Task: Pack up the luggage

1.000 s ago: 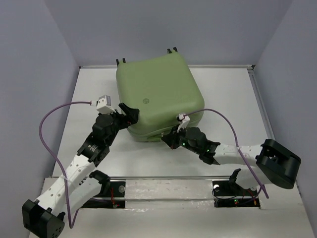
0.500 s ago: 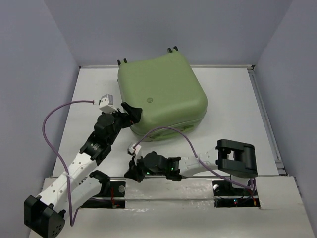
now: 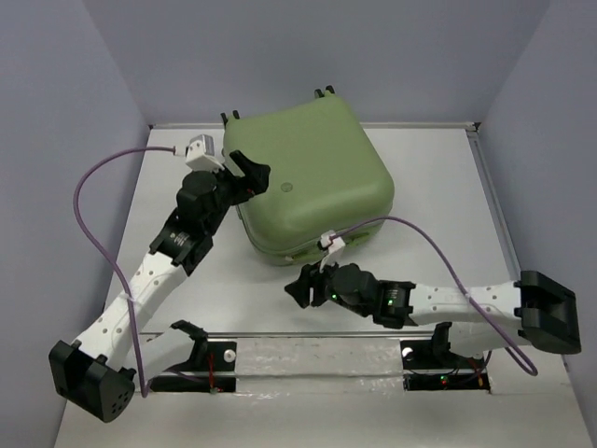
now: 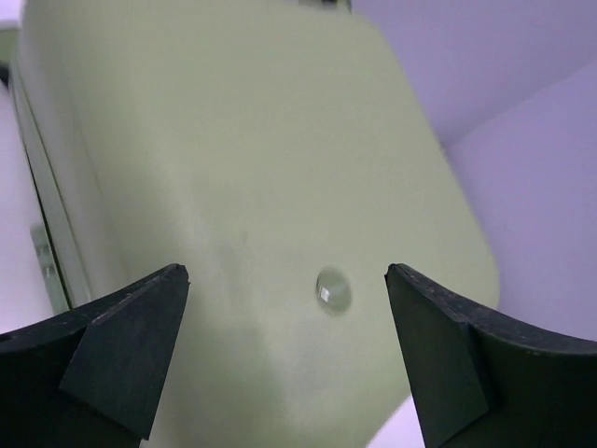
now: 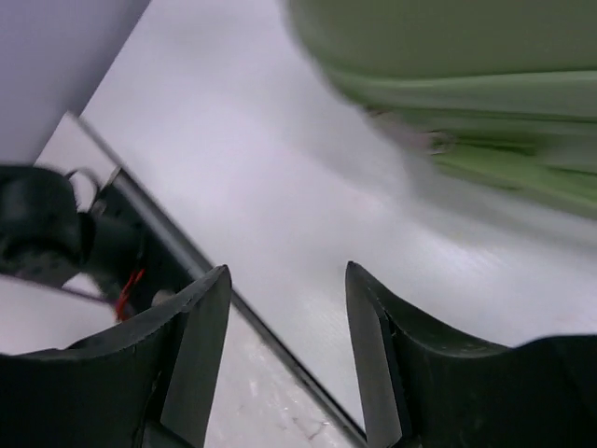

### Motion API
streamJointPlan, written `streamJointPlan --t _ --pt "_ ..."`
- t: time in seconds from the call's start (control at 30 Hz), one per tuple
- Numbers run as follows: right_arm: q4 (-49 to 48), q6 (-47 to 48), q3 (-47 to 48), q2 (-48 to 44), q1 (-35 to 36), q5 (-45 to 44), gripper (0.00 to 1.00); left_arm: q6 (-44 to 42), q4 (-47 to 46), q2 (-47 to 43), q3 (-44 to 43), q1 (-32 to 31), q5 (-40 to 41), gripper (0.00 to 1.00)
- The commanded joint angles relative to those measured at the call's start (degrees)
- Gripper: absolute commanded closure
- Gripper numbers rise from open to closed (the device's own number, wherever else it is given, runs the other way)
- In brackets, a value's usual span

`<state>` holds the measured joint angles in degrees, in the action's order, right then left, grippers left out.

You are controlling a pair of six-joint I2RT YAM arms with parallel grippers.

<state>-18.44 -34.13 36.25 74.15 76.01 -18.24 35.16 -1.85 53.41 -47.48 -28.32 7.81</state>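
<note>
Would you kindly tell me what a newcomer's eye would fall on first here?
The pale green suitcase, shut, lies flat at the table's far middle. The left tool hangs open over its left side, near the round logo. The right tool, jaws apart and empty, is low over the table before its near corner.

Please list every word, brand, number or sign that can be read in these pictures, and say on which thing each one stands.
No text can be read in any view.
The round logo on the shell of the luggage: too small and blurred to read, in both the top view and the left wrist view.
The small white labels on the arms' black joints: too small to read.
No labels, numbers or signs show on the table or the walls.
</note>
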Motion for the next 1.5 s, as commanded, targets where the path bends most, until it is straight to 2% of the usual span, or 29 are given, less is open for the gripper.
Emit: streamJointPlan --t 0.0,0.03,0.07,0.1,0.2,0.33,0.5,0.9,0.93,1.07,1.17,1.2,1.23,1.33,1.37,1.47 --pt "17.63 -10.32 -1.97 -7.69 -3.59 -13.3 0.38 -3.6 -0.44 7.49 -12.34 4.93 -0.95 0.01" --pt "19.73 -14.08 -2.32 -8.75 -4.37 -16.01 0.29 -3.6 -0.53 8.2 -13.24 6.15 -0.96 0.01" --pt "24.54 -16.21 -2.58 -9.98 -5.25 -17.17 0.25 -3.69 -0.61 8.73 -13.68 6.43 -0.61 0.01" --pt "26.24 -19.97 -2.5 -10.42 -5.95 -18.14 0.22 -3.34 -0.88 8.73 -14.12 6.78 -0.35 0.01" --pt "27.14 -23.42 -2.94 -10.69 -9.11 -19.38 0.18 -3.08 -1.67 8.9 -14.65 7.05 0.45 0.01" --pt "27.4 -28.88 -3.55 -11.22 -13.15 -21.65 0.18 -3.95 0.26 10.49 -17.02 7.13 -1.04 0.01" --pt "27.14 -34.06 -3.55 -10.96 -16.41 -25.52 0.2 -4.39 -0.08 9.79 -15.54 7.22 -2.01 0.01" --pt "19.59 -47.43 -3.11 -0.77 -20.2 -27.64 0.33 -4.22 -0.35 9.08 -15.27 7.22 -2.72 0.01" --pt "19.14 -48.91 -3.03 1.41 -20.2 -27.64 0.37 -4.13 -0.35 9.08 -15.18 7.13 -2.89 0.01" --pt "16.5 -49.89 -2.07 6.86 -20.72 -26.32 0.41 -4.31 -0.35 8.12 -14.13 7.13 -2.54 0.01" --pt "16.07 -50.25 -1.97 11.0 -22.12 -23.09 0.51 -4.4 -0.26 7.33 -13.25 7.22 -2.1 0.01" --pt "15.8 -50.07 -2.15 11.89 -22.13 -22.46 0.61 -4.31 -0.26 7.15 -12.81 7.13 -1.93 0.01" --pt "15.63 -49.37 -2.67 13.11 -22.65 -20.97 0.77 -4.31 -0.26 6.98 -12.63 7.22 -1.4 0.01" --pt "14.31 -48.05 -4.16 13.65 -22.66 -19.56 0.8 -4.22 -0.17 6.8 -12.11 7.22 -1.22 0.01" --pt "13.61 -45.26 -4.78 13.39 -23.27 -18.51 0.9 -4.31 0.26 6.71 -12.02 7.22 -1.05 0.01" --pt "11.41 -35.51 -7.76 9.1 -24.67 -15.96 0.93 -5.27 1.76 5.83 -11.93 7.22 0.53 0.01"
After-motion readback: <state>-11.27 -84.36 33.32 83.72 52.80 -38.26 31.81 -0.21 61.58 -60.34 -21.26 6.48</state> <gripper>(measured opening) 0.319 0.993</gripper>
